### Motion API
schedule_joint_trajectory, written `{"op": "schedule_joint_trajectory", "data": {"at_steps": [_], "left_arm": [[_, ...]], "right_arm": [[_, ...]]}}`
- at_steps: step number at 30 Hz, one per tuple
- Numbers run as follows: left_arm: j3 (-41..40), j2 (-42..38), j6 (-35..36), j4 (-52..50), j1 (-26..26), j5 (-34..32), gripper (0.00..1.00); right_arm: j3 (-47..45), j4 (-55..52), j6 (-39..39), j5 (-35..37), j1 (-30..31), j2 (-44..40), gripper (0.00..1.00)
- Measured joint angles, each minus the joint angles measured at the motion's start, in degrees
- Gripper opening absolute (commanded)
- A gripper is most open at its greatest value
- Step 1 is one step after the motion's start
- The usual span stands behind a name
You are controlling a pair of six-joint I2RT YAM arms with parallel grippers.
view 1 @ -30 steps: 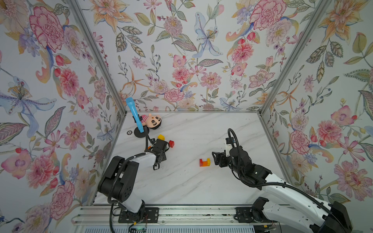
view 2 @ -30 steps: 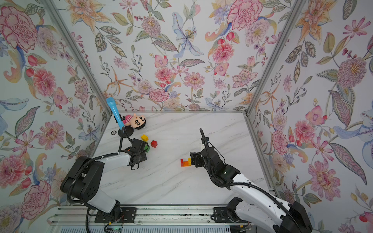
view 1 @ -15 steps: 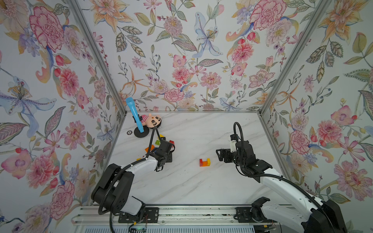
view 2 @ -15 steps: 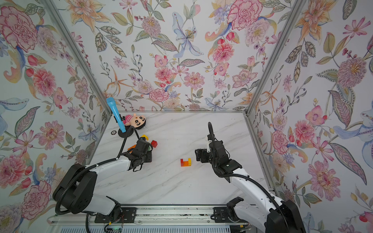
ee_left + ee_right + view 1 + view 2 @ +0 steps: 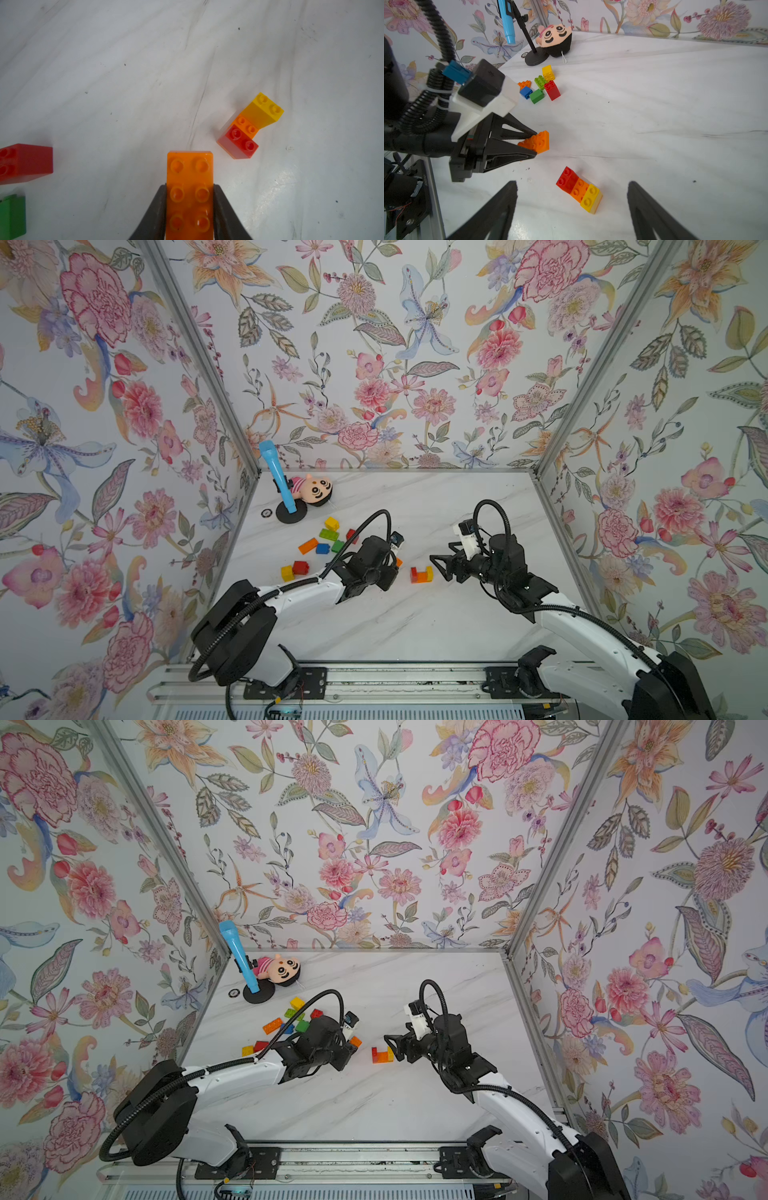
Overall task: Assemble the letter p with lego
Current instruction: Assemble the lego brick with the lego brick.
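Now the left gripper (image 5: 190,187) pinches a long orange studded plastic brick (image 5: 190,170), to press onto the red-orange-yellow stack (image 5: 247,128) beside the wide-spread right gripper (image 5: 436,566).

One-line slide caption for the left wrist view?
Left tool shut on an orange brick, apart from the red-orange-yellow build on the marble table.

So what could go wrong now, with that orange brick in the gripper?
1. The left gripper holds the orange brick with one end sticking out, so it may tilt or slip when pressed down.
2. The red, orange and yellow build lies loose on the table; the right gripper near it is open, so it might slide away.
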Motion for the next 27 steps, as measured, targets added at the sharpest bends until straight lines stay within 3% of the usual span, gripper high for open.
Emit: {"op": "schedule_joint_trajectory", "data": {"at_steps": [4,8,14,27], "left_arm": [[5.16,3.76,3.89,-1.27,-1.57,2.6,0.19],[11.56,8.81,7.56,-3.93,-3.58,4.81,0.19],[18.93,15.37,12.09,-9.88,-5.7,6.64,0.19],[28.55,20.74,20.04,-21.05,-6.36,6.51,0.17]], "right_arm": [[-1.2,-0.52,3.43,3.69,-1.88,-4.96,0.86],[-2.27,-3.87,9.62,6.75,-7.87,-5.9,0.87],[-5.31,-9.97,18.32,5.57,-16.28,-3.63,0.87],[-7.43,-10.97,22.97,2.01,-16.35,-1.44,0.87]]}}
